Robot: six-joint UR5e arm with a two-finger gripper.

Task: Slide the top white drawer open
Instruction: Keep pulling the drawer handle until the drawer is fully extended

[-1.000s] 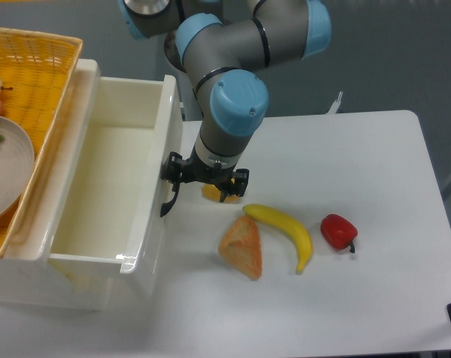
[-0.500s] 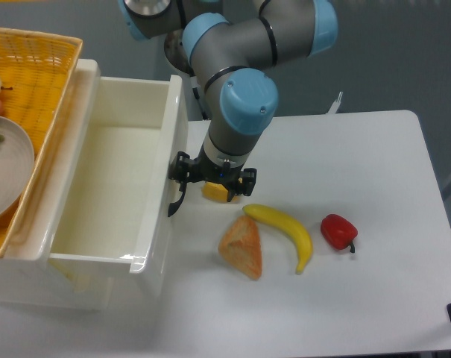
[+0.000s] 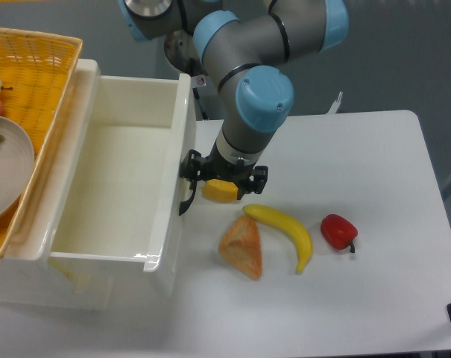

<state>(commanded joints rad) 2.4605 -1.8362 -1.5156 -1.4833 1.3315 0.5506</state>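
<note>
The top white drawer (image 3: 121,171) stands pulled well out of the cabinet toward the right, and its deep tray shows nothing inside. A black curved handle (image 3: 185,200) sits on its front wall. My gripper (image 3: 224,176) hangs right at that front wall with its fingers spread wide apart. The left finger (image 3: 189,164) is against the handle and the right finger (image 3: 259,177) is out over the table. A small yellow block (image 3: 220,191) lies on the table under the gripper, between the fingers, and is not held.
A yellow wicker basket (image 3: 46,82) with a grey plate (image 3: 5,171) sits on the cabinet at the left. On the white table (image 3: 374,164) lie a bread wedge (image 3: 242,249), a banana (image 3: 285,230) and a red pepper (image 3: 338,230), just right of the drawer front.
The gripper has moved to the right and the drawer front has come with it, so the drawer is further out. The yellow block shows more fully under the gripper.
</note>
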